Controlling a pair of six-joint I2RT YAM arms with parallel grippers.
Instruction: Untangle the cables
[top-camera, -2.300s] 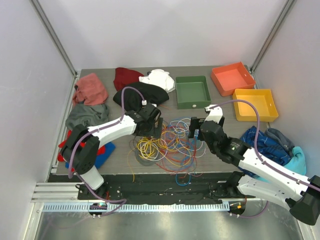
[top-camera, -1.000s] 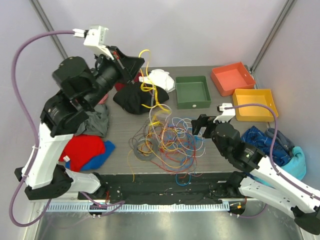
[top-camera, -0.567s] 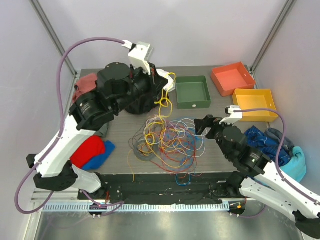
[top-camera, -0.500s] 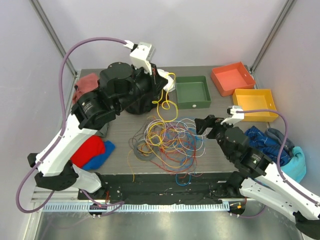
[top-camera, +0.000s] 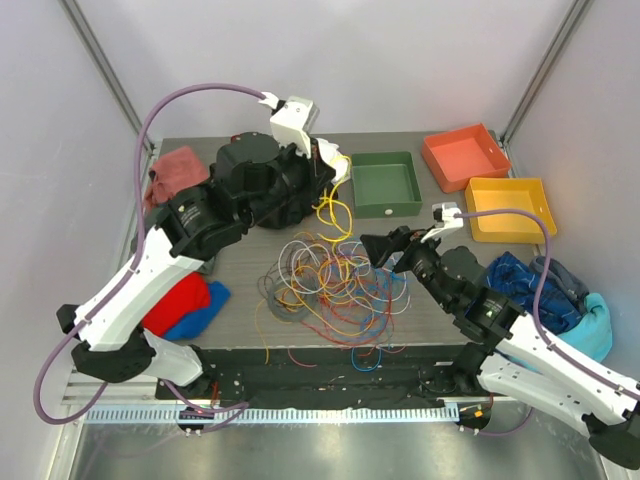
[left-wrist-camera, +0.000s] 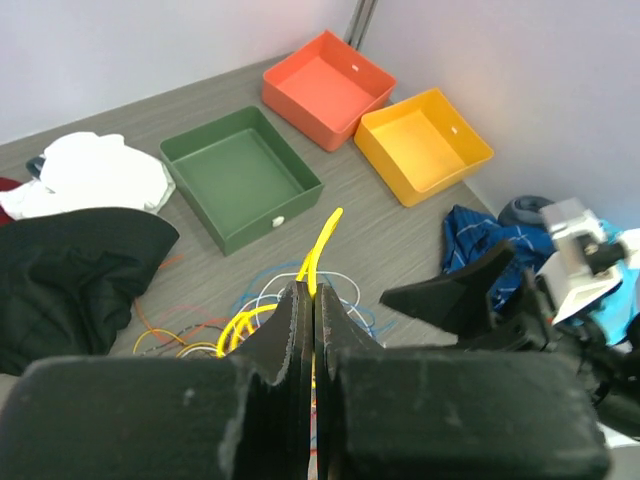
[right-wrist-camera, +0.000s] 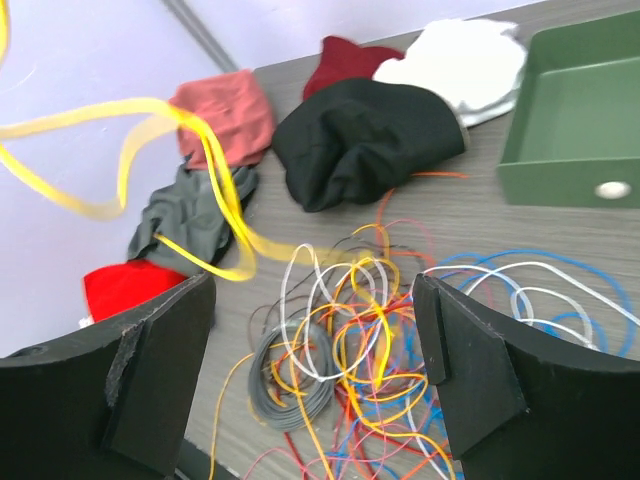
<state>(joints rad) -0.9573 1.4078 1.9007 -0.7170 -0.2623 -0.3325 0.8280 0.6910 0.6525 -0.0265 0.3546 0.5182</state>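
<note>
From the top camera, your left gripper is raised over the far-middle of the table, pinched shut on a yellow cable. That cable drops in loops into the tangle of cables lying mid-table. Your right gripper hangs just beside the tangle's right edge, jaws spread wide and holding nothing.

In the left wrist view, the fingers are pressed flat together. The yellow cable sticks out beyond them, towards the green tray. It is a thin pinch on a thin wire, so a sharp tug could slide it free.

In the right wrist view, the right gripper frames the pile with nothing between its jaws. The yellow cable sweeps in blurred from the upper left and threads into the cables, next to a grey coil and in front of a black garment.

The main risk is that the yellow strand looks woven through several others. If you raise the left arm further without pinning the heap, you will probably lift the whole heap or cinch a knot. Closing the right jaws where they stand would likely catch only air. The swinging loop could also snag on the right wrist.
</note>
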